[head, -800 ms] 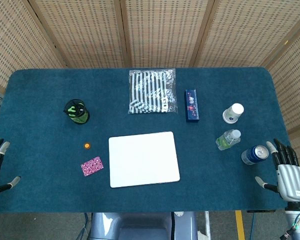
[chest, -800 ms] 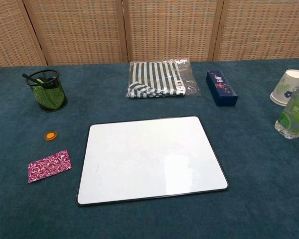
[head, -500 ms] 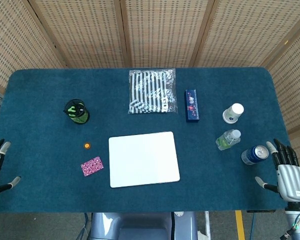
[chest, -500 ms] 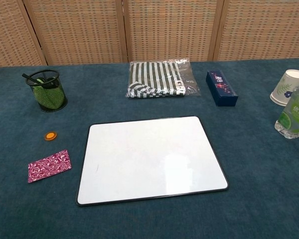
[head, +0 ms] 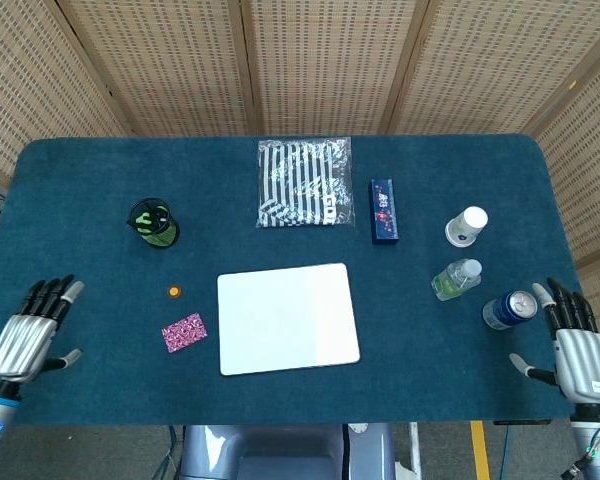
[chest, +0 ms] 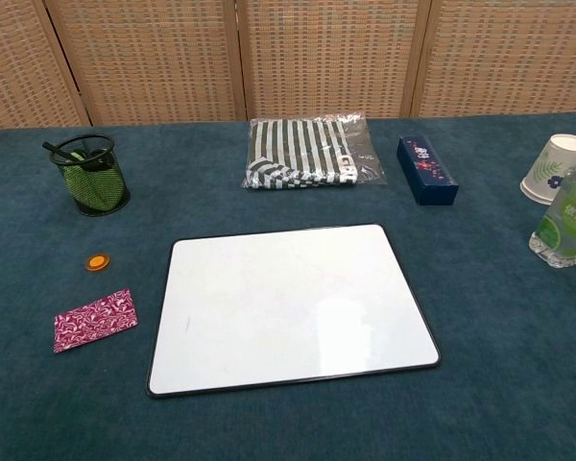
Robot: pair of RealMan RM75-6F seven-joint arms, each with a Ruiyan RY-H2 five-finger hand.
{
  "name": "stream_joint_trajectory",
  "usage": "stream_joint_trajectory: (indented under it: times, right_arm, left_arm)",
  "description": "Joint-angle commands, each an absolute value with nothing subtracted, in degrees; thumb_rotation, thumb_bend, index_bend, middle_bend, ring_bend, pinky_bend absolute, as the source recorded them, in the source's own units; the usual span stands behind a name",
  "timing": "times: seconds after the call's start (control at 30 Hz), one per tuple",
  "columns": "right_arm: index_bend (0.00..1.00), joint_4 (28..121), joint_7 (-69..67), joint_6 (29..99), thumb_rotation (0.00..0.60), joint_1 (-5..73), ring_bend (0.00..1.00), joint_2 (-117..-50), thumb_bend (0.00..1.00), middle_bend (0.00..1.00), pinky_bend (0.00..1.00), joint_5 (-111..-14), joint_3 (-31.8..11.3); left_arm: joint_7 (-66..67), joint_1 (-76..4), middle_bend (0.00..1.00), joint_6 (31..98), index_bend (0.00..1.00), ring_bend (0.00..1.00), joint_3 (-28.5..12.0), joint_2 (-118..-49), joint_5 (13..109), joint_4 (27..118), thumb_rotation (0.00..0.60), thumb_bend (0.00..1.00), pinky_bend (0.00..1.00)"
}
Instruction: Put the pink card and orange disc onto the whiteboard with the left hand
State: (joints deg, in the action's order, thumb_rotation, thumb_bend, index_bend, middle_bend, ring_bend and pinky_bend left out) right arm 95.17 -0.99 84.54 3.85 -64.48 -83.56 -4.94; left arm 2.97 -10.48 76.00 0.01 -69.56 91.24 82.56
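Note:
The pink patterned card (head: 184,332) (chest: 95,321) lies flat on the blue cloth, just left of the whiteboard (head: 287,318) (chest: 288,305). The small orange disc (head: 174,291) (chest: 97,261) sits a little beyond the card. My left hand (head: 32,333) hovers at the table's near left corner, fingers spread and empty, well left of the card. Over at the near right edge, my right hand (head: 576,345) is open too, beside a can. Neither hand shows in the chest view.
A black mesh pen cup (head: 154,222) (chest: 90,174) stands beyond the disc. Striped folded cloth in a bag (head: 303,182) and a dark blue box (head: 383,210) lie at the back. A paper cup (head: 466,226), a water bottle (head: 455,279) and a blue can (head: 508,309) stand at the right.
My left hand has moved rightward from the table's left edge onto the near left corner, closer to the card. The right hand and all objects have stayed put.

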Motion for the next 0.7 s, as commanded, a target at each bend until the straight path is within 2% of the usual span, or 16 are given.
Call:
stream_joint_trajectory:
  times: [0.03,0.3,0.53,0.7]
  right_arm:
    - [0.00,95.1,-1.2,84.5,0.600,3.9,0.00,-64.4,0.00,0.00,0.00,-83.5,-5.0]
    - [0.00,95.3,-0.2,84.1,0.600,4.1,0.00,-64.7,0.00,0.00,0.00,-82.7,-5.2]
    - [0.00,95.6,0.3,84.0,0.600,4.1,0.00,-64.8,0.00,0.00,0.00,-82.0,-5.5]
    - [0.00,95.8,0.2,83.7,0.600,4.1,0.00,-64.7,0.00,0.00,0.00,-81.6,-5.5]
  left_arm:
    - [6.2,-17.5,0.00,68.5,0.00,0.00,2.5,-70.8,98.6,76.9,0.600,0.07,0.00]
    - [13.8,-26.1,0.00,62.0,0.05,0.00,3.3,-72.0,106.6,74.4,0.600,0.10,0.00]
    - [16.4,-31.3,0.00,55.1,0.07,0.00,3.0,-73.9,106.6,73.7,0.600,0.12,0.00]
    - [16.3,-33.1,0.00,52.4,0.11,0.00,3.2,-75.0,105.6,74.4,0.600,0.13,0.00]
